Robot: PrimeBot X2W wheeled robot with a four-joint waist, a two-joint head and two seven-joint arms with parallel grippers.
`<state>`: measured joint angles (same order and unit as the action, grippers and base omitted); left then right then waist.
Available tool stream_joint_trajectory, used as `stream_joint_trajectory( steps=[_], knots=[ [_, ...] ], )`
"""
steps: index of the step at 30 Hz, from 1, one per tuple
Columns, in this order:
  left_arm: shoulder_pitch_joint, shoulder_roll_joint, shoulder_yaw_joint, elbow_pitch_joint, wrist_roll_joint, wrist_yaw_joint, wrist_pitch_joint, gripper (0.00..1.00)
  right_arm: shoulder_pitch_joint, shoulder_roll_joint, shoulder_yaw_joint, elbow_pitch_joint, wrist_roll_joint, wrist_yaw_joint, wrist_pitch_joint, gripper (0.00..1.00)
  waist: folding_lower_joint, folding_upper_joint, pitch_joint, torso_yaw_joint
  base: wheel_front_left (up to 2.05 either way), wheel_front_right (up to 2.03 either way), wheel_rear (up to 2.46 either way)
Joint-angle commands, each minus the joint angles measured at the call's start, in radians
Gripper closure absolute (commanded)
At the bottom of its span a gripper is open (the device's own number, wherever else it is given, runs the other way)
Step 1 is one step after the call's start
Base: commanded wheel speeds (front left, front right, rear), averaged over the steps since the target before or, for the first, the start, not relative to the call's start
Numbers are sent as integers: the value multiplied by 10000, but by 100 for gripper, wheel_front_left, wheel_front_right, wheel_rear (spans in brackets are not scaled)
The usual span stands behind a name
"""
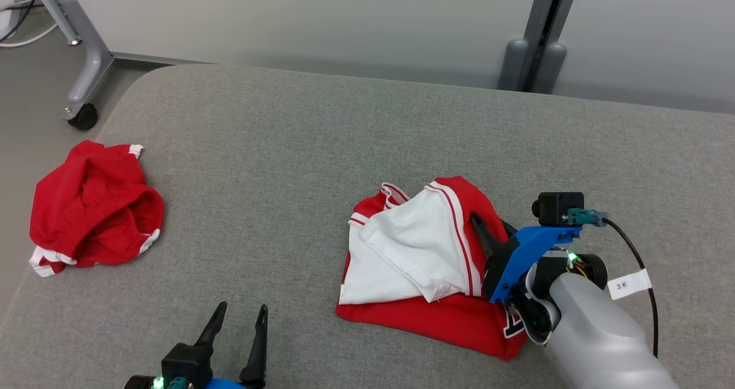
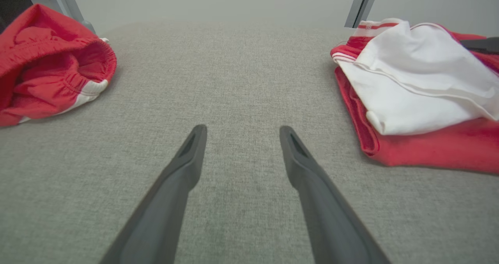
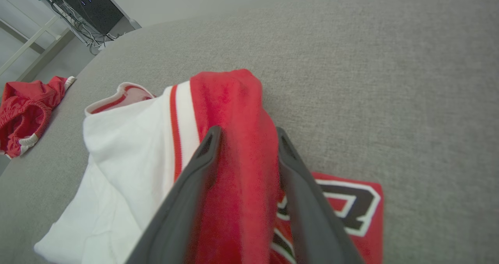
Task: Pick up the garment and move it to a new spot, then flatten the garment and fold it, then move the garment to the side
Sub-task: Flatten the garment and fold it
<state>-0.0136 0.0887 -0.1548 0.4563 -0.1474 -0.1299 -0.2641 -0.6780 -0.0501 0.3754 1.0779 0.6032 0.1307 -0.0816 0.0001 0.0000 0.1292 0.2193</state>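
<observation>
Two garments lie on the grey bench (image 1: pixel 287 147): a red-and-white jersey (image 1: pixel 425 268) right of centre in the head view, and a crumpled pair of red shorts (image 1: pixel 92 205) at the left edge, well apart from it. The jersey is loosely folded, its white side turned up over a red layer, with striped trim at its upper edge.

In the head view the right claw (image 1: pixel 489 223), on its blue mount (image 1: pixel 531 245) at the lower right, rests on the jersey's red right-hand side. One dark finger is plain there; the other is mostly hidden. The right wrist view gives the detail: the right claw (image 3: pixel 247 130) straddles a raised red fold of the jersey (image 3: pixel 128 158), and the cloth fills the gap and touches both fingers. Whether the fold is pinched or merely bracketed I cannot tell. That view also shows a black-and-white printed figure (image 3: pixel 351 205) on the flat red layer at lower right, the shorts (image 3: pixel 23 112) at far left, and a dark box with cables (image 3: pixel 89 2) at upper left.

The left claw (image 1: pixel 242 307) sits at the lower left of the head view, fingers spread wide. In its own wrist view the left claw (image 2: pixel 242 129) holds nothing over bare bench (image 2: pixel 241 61). The shorts (image 2: pixel 46 61) are at upper left and the jersey (image 2: pixel 421 92) at right, its stacked layers seen edge-on.
</observation>
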Motion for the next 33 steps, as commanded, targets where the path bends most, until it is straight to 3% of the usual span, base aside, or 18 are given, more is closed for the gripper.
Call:
stream_joint_trajectory(
  steps=[1,8,17,18,19,20,21,28,33],
  knots=[
    [-181,51,-34,-24,-16,-11,0,0,-181,-25,147,-52,74,0,-189,100,-1,0,-1,-1,0,0,0],
    [-89,38,-4,-34,-73,-11,0,0,76,-24,997,-446,273,0,-1164,100,-1,0,-180,-25,0,0,0],
    [315,-65,110,-89,63,-12,1,0,1526,-13,3118,-2499,903,0,-1575,100,-1,0,-715,-143,0,0,0],
    [353,-66,137,-92,71,-12,1,0,1693,-22,3397,-2699,986,0,-1493,57,-1,0,-760,-168,0,0,0],
    [370,-76,166,-111,84,-12,1,0,1840,-18,3770,-2965,1039,2,-1450,26,-1,0,-796,-191,0,0,0],
    [411,-84,199,-134,97,-12,1,0,1956,-18,4062,-3173,1107,0,-1422,5,-1,0,-826,-217,0,0,0],
    [462,-94,233,-141,92,-12,1,0,2080,-60,4289,-3338,1219,0,-1400,0,-1,0,-863,-248,0,0,0],
    [669,-128,408,-183,190,-12,1,0,2449,-512,5277,-4515,2039,0,-1591,0,-1,0,-1067,-471,0,0,0],
    [709,-165,531,-152,315,-12,1,0,2494,-1007,5064,-4689,2145,0,-1778,0,-1,0,-1253,-629,0,0,0]
  ],
)
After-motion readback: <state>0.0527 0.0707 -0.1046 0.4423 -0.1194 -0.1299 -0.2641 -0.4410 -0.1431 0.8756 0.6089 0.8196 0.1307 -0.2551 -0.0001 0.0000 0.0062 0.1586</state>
